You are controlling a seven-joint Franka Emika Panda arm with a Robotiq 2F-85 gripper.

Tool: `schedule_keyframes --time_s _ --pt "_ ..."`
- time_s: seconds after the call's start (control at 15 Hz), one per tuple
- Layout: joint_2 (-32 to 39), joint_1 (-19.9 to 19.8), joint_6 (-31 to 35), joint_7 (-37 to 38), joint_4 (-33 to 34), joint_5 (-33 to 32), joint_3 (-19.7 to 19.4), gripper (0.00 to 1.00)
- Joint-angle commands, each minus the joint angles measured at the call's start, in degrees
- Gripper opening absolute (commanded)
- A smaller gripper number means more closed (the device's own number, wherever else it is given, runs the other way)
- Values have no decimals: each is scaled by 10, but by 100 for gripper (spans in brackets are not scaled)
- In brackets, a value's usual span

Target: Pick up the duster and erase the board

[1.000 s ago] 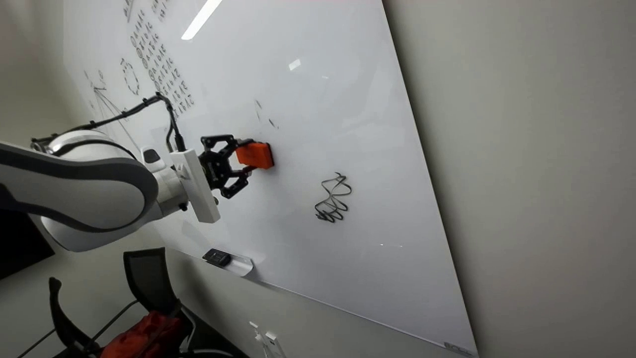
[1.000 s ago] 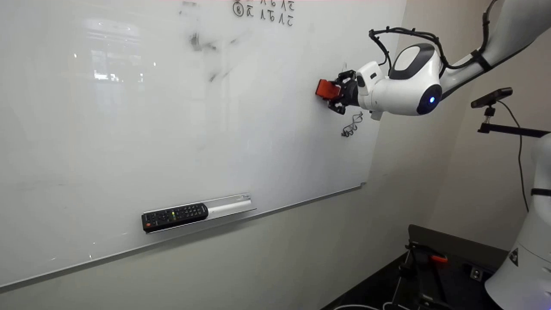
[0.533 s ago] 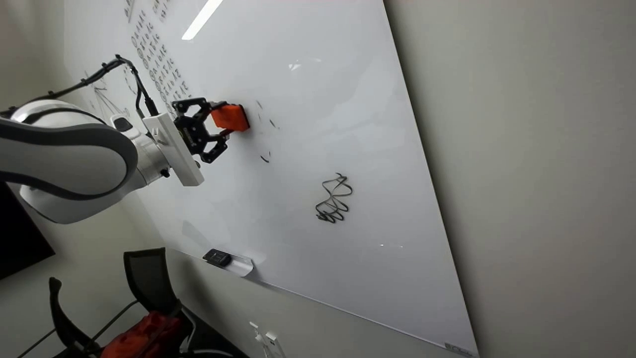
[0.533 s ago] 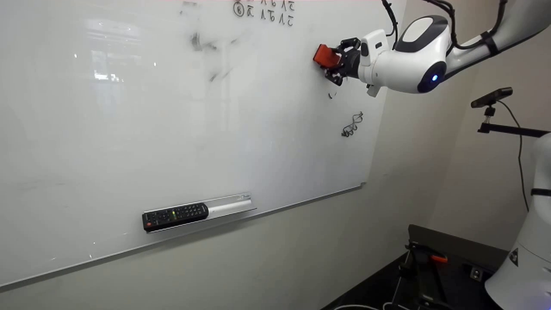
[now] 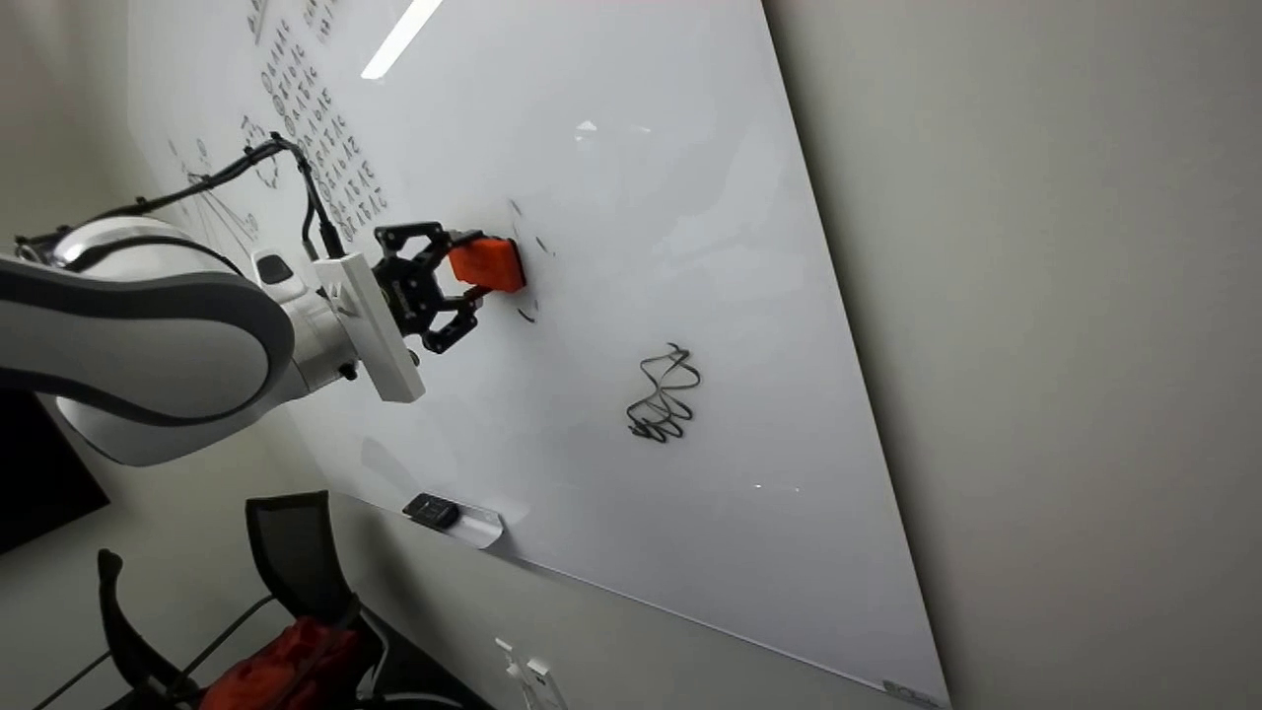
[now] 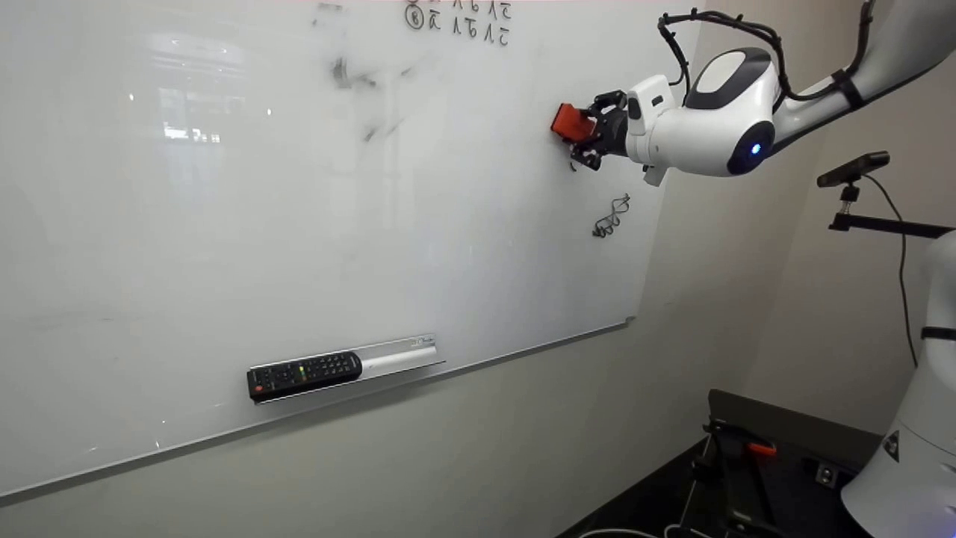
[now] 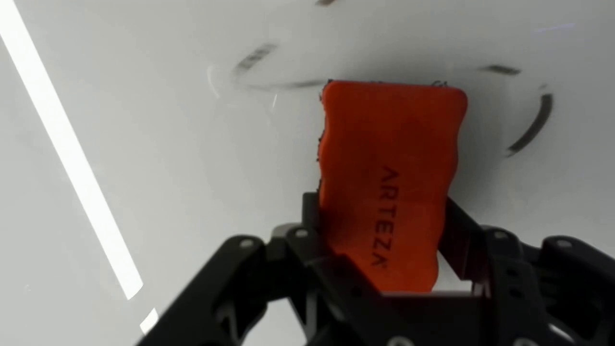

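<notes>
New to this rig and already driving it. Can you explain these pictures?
The machine is a white robot arm with a black two-fingered gripper. Two views look on from outside the robot; the close-up is the wrist view. The gripper is closed on an orange-red duster, whose dark side faces the whiteboard and seems to touch it. Short marker strokes show near the duster, and a black scribble lower down. A remote control lies in a tray by the whiteboard's lower edge.

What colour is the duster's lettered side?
The duster's lettered side is orange-red, clearest in the wrist view.
</notes>
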Motion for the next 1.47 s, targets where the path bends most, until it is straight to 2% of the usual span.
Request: schedule_keyframes --time_s 0.0,0.4,0.73,1.0,1.13,1.4 --pt "52 -10 17 16 12 2 -23 35" --pt "83 -1 21 35 16 2 -18 35" --pt "88 22 30 52 29 -5 5 35" --pt "115 40 47 42 48 -4 41 35" --pt "131 36 74 28 53 0 54 35" --pt "173 25 201 -32 68 48 69 35"
